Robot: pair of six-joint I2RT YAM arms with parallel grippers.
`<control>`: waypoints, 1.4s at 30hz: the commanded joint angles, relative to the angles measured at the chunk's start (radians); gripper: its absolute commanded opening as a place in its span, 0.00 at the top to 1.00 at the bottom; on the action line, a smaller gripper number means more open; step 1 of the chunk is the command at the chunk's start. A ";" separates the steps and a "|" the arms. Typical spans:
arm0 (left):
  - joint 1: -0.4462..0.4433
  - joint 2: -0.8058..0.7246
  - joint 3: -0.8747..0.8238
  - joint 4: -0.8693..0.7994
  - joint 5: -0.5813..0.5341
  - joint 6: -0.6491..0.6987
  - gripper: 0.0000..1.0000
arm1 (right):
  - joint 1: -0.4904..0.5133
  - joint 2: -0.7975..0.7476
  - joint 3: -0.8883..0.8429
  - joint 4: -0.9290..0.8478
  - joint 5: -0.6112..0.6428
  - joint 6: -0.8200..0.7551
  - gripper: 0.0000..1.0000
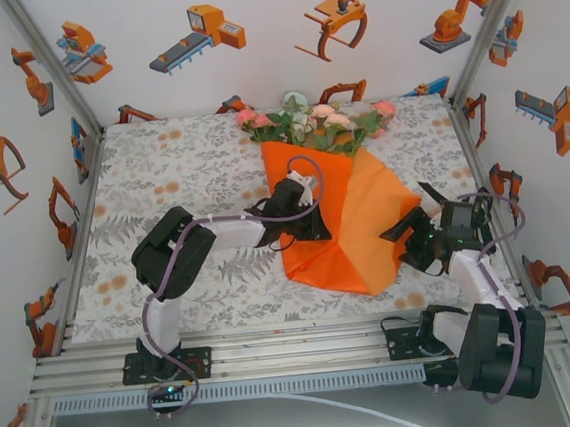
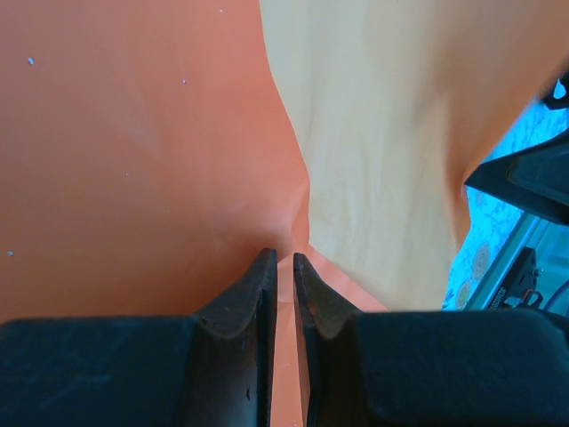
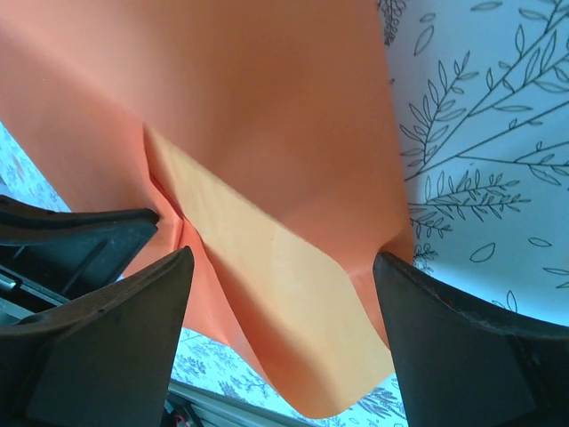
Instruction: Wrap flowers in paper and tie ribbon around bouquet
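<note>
The orange paper (image 1: pixel 355 217) is seen folded into a cone on the leaf-printed counter (image 1: pixel 162 174), right of centre, its wide end turned toward the far edge. The flowers (image 1: pixel 317 123), pink, white and pale-green roses with green leaves, are shown spilling from that wide end. A raised crease in the paper is pinched by the left end effector (image 2: pixel 284 258), whose jaws are almost together. The paper's near right flap is straddled by the right end effector (image 3: pixel 284 258), whose jaws are held wide apart.
</note>
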 commanded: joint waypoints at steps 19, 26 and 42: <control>0.011 0.026 0.025 -0.017 -0.010 -0.011 0.81 | 0.022 -0.095 -0.001 -0.198 0.215 -0.027 0.55; 0.010 0.045 0.034 -0.022 -0.008 -0.007 0.81 | 0.053 -0.172 0.034 -0.153 0.062 -0.016 1.00; 0.009 0.060 0.039 -0.027 -0.008 -0.007 0.81 | 0.380 0.108 0.342 -0.009 0.065 0.182 1.00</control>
